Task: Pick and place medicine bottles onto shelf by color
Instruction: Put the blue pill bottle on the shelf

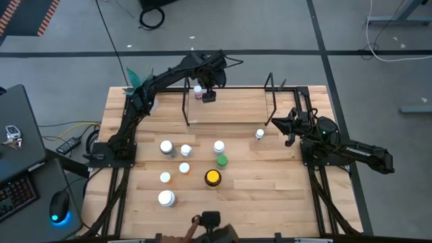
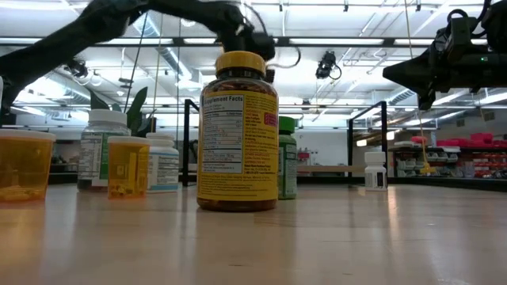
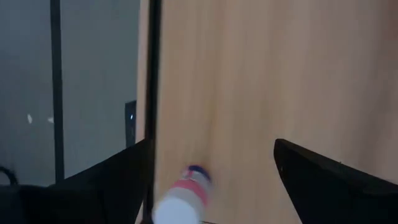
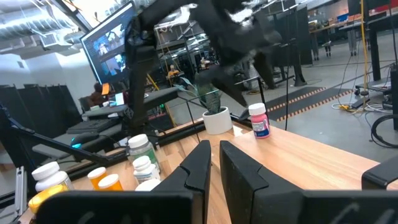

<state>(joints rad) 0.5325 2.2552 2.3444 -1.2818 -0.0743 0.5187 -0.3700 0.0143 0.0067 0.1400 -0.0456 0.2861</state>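
High view showed me a pink-bodied, white-capped bottle (image 1: 198, 91) standing on the shelf (image 1: 233, 108) near its left wire frame. My left hand (image 1: 208, 95) hovered just beside it, fingers spread wide and gripping nothing. Nine more bottles (image 1: 183, 150) stood on the table (image 1: 270, 189). My right hand (image 1: 278, 122) waited closed by the shelf's right end.

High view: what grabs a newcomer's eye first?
The left pincer hangs open over the shelf at the table's far edge, above a pink-labelled bottle standing on it. Nearer the front, the yellow-capped bottle stands out among the white-capped ones. The right pincer, shut, waits by the shelf's right end.
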